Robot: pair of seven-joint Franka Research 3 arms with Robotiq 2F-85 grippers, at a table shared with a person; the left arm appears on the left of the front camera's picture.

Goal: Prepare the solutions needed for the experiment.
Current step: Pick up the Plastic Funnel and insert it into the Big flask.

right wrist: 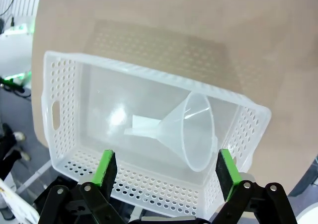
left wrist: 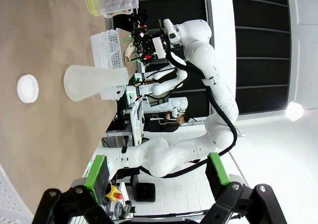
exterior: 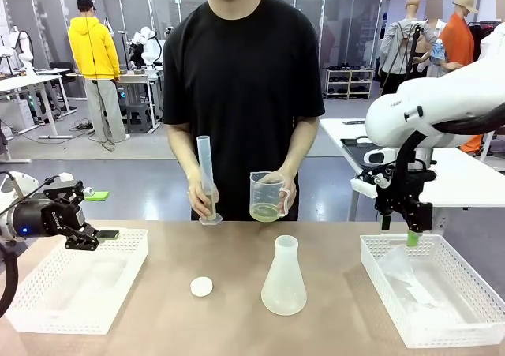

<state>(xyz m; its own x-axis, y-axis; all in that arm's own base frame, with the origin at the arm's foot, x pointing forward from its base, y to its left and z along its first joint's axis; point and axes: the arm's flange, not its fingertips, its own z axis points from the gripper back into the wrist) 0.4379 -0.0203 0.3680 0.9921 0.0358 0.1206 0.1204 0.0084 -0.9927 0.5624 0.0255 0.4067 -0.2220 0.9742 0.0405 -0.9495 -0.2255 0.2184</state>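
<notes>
solution (exterior: pixel 265 211): pale yellow-green, in beaker (exterior: pixel 264 187) in person's hand (exterior: pixel 286 193) at far edge; right gripper (right wrist: pixel 166 164), jaws wide and empty, straight above funnel (right wrist: pixel 191 129) lying on its side in basket (right wrist: pixel 59 85); left gripper (left wrist: pixel 158 160) wide, empty

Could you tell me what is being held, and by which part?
The person grips a graduated cylinder near its base and a beaker of yellow-green solution around its side. The left gripper and right gripper are open, empty.
</notes>
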